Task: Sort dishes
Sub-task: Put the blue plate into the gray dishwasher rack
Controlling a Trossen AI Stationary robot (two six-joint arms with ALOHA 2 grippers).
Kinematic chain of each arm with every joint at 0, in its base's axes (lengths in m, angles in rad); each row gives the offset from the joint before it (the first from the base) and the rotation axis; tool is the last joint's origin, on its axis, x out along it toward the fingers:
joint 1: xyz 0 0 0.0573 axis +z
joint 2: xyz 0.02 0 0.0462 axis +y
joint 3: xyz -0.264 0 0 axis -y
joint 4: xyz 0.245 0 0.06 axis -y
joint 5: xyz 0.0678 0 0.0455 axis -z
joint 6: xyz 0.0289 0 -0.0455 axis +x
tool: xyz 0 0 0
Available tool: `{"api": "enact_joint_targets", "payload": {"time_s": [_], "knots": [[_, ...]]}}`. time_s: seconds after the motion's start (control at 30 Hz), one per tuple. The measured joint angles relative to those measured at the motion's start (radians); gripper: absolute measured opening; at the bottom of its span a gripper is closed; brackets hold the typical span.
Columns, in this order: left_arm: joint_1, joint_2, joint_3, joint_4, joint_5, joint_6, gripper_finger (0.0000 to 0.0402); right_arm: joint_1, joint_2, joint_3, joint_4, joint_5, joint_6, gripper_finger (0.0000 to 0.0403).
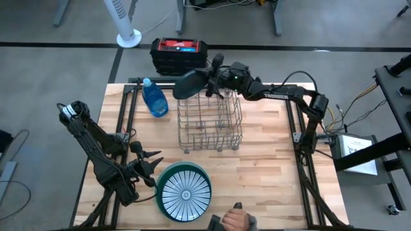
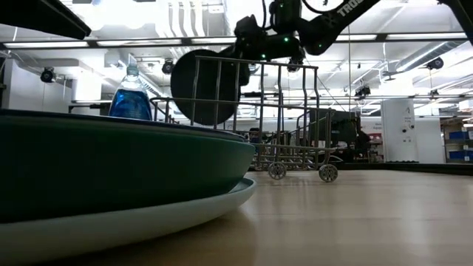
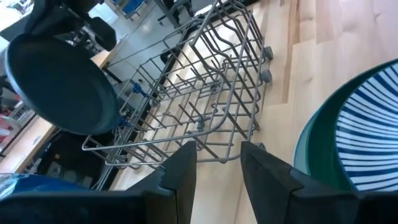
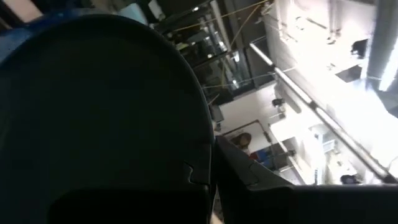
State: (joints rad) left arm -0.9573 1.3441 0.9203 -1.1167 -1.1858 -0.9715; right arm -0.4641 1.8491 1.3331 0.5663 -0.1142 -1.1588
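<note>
Right gripper clamped shut on the rim of a dark teal plate, held on edge above the far left corner of the wire rack, not yet seated between the tines. Left gripper parked just beside the striped plate, fingers partly apart, holding nothing. Striped plate stacked in a green dish near the table's front edge.

Likely faults:
- Plate rim striking the rack's top wire on descent, tipping or shifting the light rack.
- Release before seating, letting the plate fall flat.
- Swing toward the blue bottle, near the rack.
</note>
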Motion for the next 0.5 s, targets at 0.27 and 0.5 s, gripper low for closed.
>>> {"api": "enact_joint_targets", "payload": {"time_s": [0.27, 0.5], "knots": [[0.0, 0.0, 0.0, 0.002, 0.108, -0.189, 0.0115, -0.006, -0.018, 0.0, -0.062, 0.008, 0.005, 0.0], [0.0, 0.004, 0.0, 0.079, 0.033, -0.241, 0.0115, -0.006, -0.027, 0.0, -0.061, 0.009, -0.003, 0.0]]}}
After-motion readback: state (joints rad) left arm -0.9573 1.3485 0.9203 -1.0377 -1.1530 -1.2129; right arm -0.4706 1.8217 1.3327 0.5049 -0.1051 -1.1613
